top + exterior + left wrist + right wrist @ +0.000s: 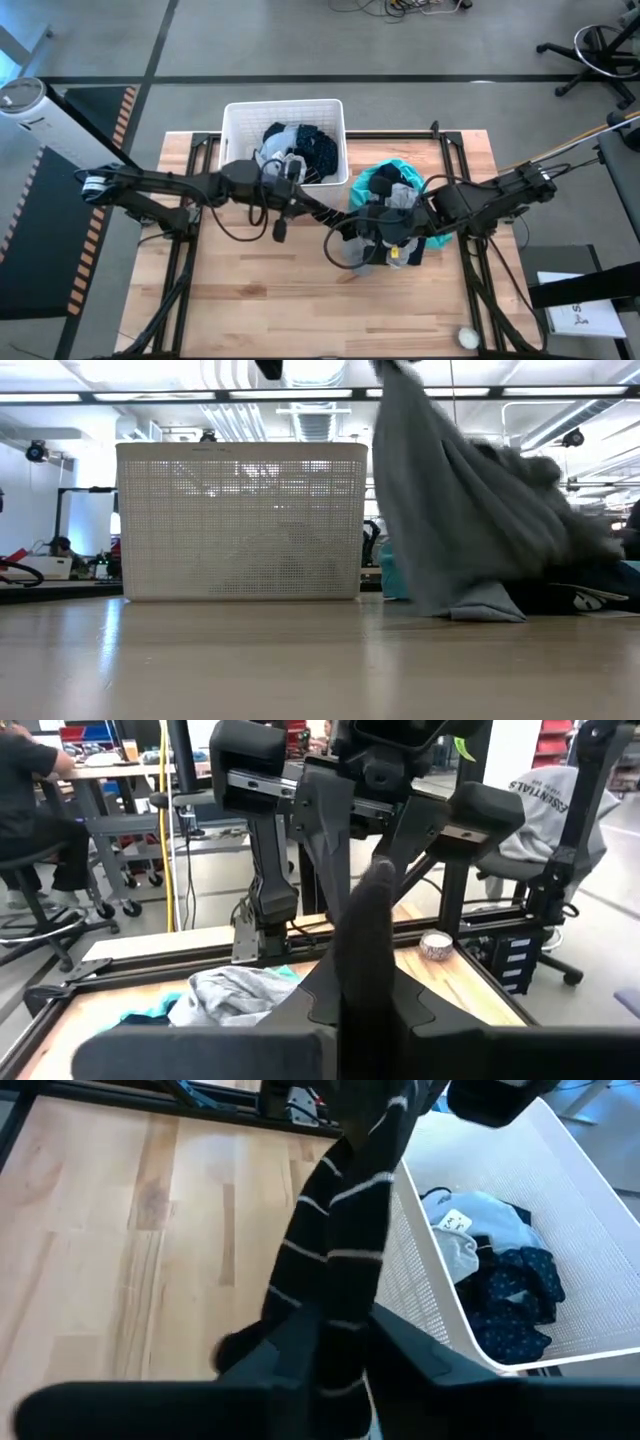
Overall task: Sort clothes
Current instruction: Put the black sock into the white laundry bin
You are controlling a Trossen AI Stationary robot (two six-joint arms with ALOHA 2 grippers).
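1. The white bin (284,112) stands at the far side of the wooden table (250,300), left of centre, and serves as the landmark here.
2. Inside the bin lie a navy dotted garment (318,148) and a pale grey garment (278,140); the right wrist view shows the same two against the bin's mesh wall.
3. The left gripper (288,205) hangs just in front of the bin's near wall, its arm reaching in from the table's left edge. Its fingers (372,935) are pressed together on a dark striped garment (335,1250), which stretches taut from there to the right.
4. The striped garment runs from the bin's near right corner across to the right gripper (375,235), which sits to the right of the bin. Its fingers are narrowly parted, with the striped cloth passing between them.
5. A teal garment (385,178) lies just right of the bin, partly under the right arm.
6. In the low view a grey garment (450,510) drapes down to the tabletop right of the bin.
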